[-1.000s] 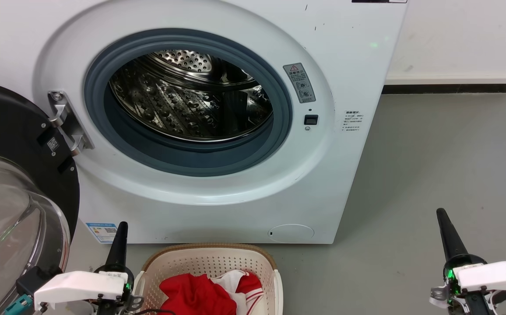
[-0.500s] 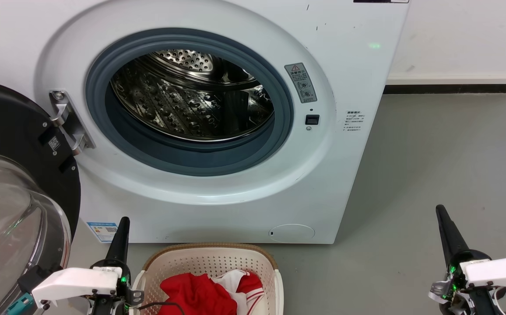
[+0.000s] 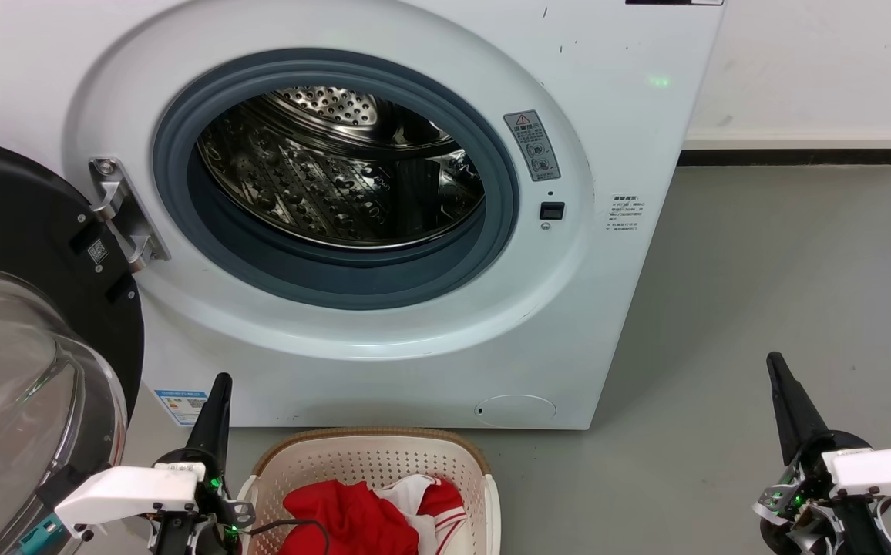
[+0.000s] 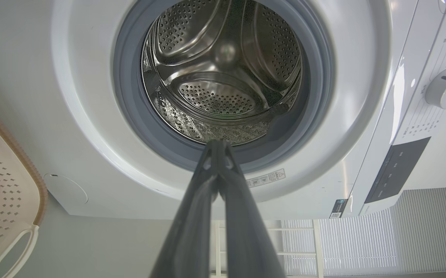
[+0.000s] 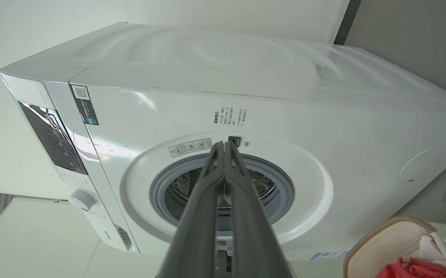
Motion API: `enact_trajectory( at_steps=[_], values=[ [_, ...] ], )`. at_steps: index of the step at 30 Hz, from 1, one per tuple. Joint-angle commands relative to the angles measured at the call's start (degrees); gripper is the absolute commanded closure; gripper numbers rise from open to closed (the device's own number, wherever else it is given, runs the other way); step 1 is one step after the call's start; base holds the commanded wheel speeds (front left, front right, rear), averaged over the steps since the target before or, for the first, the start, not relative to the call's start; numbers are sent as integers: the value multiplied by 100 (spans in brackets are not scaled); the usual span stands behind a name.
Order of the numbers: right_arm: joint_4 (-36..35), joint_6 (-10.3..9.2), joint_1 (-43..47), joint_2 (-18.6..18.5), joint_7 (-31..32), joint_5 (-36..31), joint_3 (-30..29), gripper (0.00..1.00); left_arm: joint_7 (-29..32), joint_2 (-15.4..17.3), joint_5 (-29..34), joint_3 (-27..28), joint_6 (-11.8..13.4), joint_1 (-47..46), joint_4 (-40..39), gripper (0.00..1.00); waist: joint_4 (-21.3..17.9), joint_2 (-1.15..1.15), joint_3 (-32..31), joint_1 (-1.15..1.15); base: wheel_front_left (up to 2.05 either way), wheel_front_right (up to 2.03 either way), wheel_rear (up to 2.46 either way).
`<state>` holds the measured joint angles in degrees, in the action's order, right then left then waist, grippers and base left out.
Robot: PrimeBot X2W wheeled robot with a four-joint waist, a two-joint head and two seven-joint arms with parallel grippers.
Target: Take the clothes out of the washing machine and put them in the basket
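Both pincers have stayed almost in place near the washing machine since a second ago, while the clothes are staying put. They are lying as one bright red heap with a white, thinly red-striped part folded in, inside the basket. That one cream, perforated, brown-rimmed basket is sitting on the floor just in front of the machine's lower front, below its round opening.

One machine is standing with its one door swung wide to its left, the grey ring framing the gleaming steel drum.

Two pincers are hovering in front of the machine. The left pincer is pointing at it between door and basket, fingers pressed together. The right pincer is hanging off the machine's right corner over open grey floor, fingers likewise together, holding nothing.
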<state>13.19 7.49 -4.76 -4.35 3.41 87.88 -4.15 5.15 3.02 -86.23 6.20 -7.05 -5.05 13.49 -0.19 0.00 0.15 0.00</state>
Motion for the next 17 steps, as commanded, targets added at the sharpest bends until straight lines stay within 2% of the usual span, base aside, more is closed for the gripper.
enact_trajectory(
  at_steps=[1, 17],
  values=[
    [17, 1, -94, -6, 33, 107, -15, 100, 29, -7, -96, 26, -33, -88, 12, 100, 1, 0, 0, 0, 0, 0, 0],
    [84, 0, -168, 20, 182, 609, -60, 100, 160, -21, -627, 47, -56, -144, 67, 100, 19, 0, 3, 0, 0, 0, 0]
  ],
)
